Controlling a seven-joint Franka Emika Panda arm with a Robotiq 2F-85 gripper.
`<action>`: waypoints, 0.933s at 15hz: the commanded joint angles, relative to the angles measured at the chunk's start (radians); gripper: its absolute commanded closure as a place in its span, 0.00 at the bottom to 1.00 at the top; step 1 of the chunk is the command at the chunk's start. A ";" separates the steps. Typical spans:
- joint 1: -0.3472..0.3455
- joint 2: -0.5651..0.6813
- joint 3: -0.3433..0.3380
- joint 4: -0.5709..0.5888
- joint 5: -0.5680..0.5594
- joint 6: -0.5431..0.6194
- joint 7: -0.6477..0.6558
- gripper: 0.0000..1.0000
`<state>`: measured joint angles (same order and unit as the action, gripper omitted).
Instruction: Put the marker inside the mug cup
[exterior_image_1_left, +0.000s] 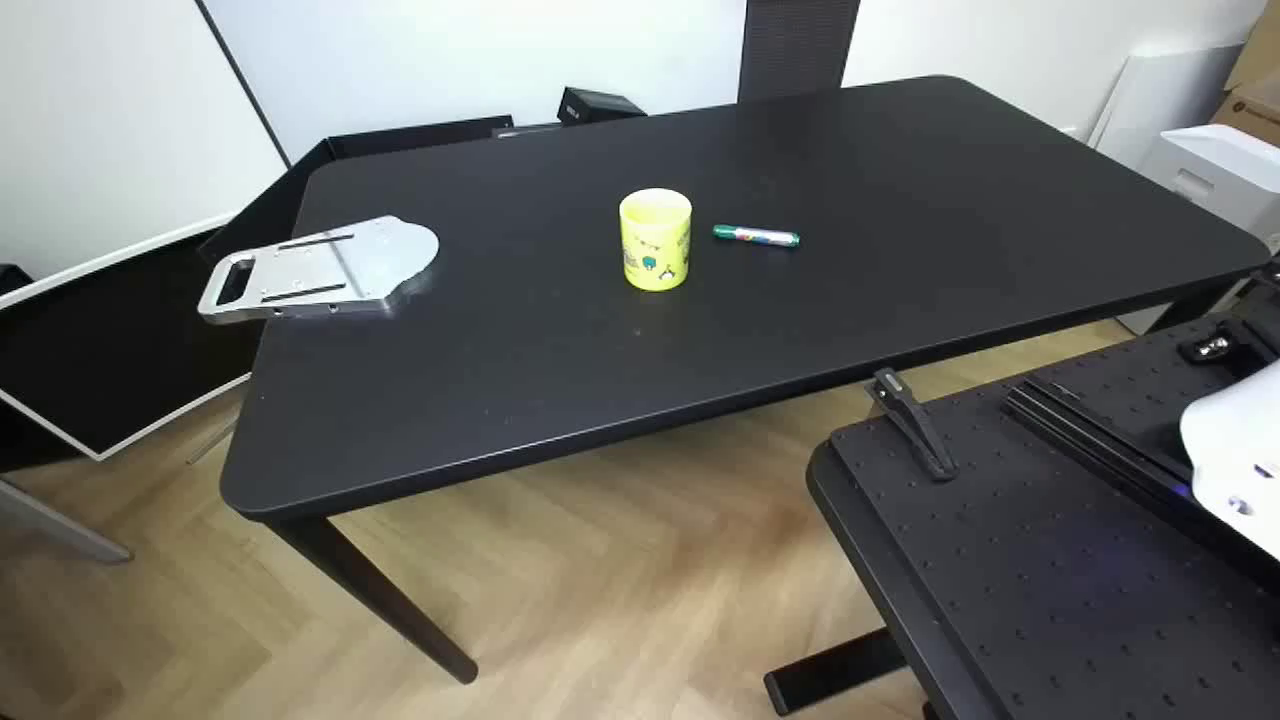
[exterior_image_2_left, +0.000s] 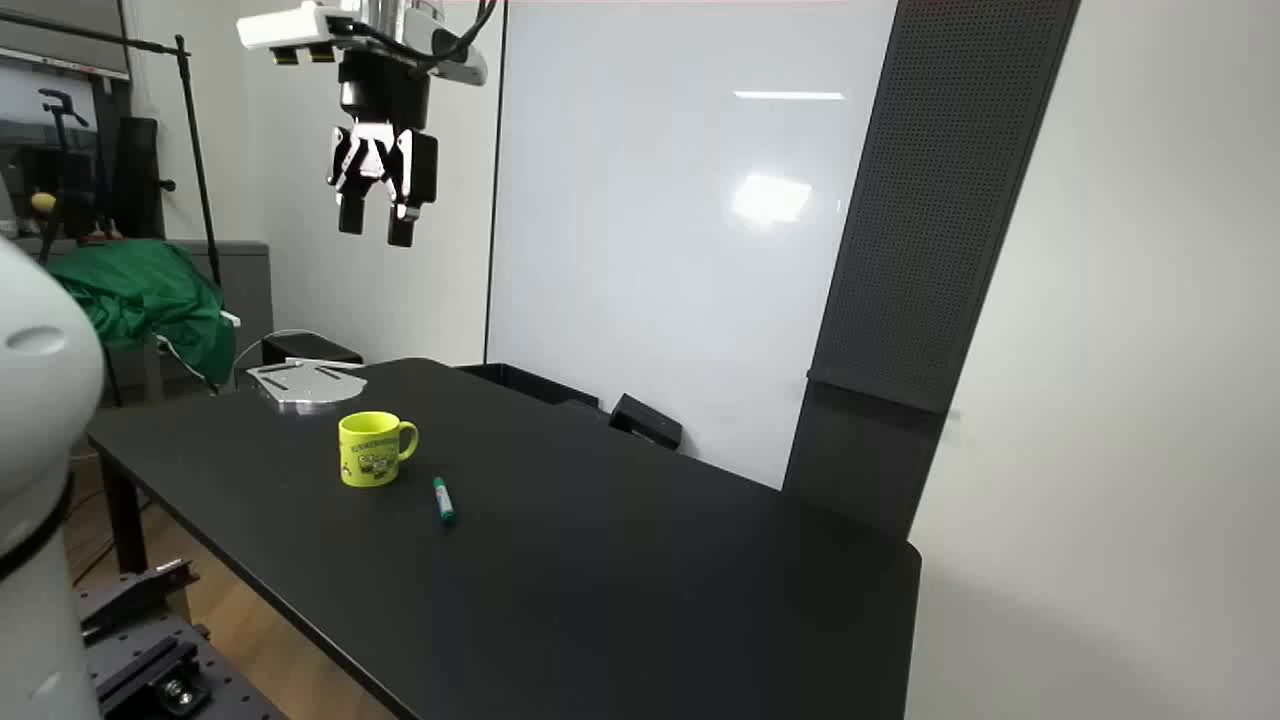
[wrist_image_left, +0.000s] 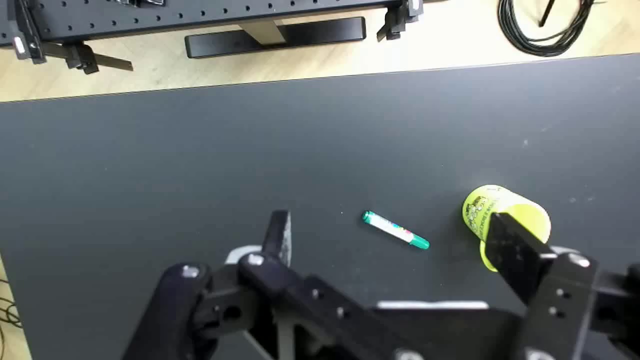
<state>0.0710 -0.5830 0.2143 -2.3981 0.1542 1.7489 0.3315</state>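
One lg. black rect. tabletop (exterior_image_1_left: 500, 380) w/ rounded corners spans both exterior views. Near it, dark perforated bench (exterior_image_1_left: 1080, 560); glossy white robot arm (exterior_image_2_left: 40, 400) only partly in frame. Silver-grey flat metal plate (exterior_image_1_left: 320, 268), slotted at one end, rests at tabletop's short side & overhangs edge. Black two-finger gripper (exterior_image_2_left: 376, 225) hangs high abv. tabletop, fingers (wrist_image_left: 512, 247) spread wide w/ a gap betw. tips. Bright yellow cyl. mug (exterior_image_1_left: 655, 238) w/ printed pics stands upright; its loop handle (exterior_image_2_left: 414, 437) shows in an exterior view; in wrist view a finger hides part of mug. Slim white-barrelled marker (exterior_image_1_left: 757, 236), teal-green at both ends, lies flat on tabletop just beside mug, not touching, one end twd. it; wrist view has it framed betw. fingers but well below.
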 joint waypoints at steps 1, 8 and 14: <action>0.006 0.001 -0.005 0.002 -0.003 0.000 0.003 0.00; 0.006 0.001 -0.005 0.002 -0.003 0.002 0.003 0.00; 0.040 0.024 -0.005 0.021 -0.134 0.084 -0.208 0.00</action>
<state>0.0870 -0.5809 0.2150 -2.3993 0.0878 1.7930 0.2129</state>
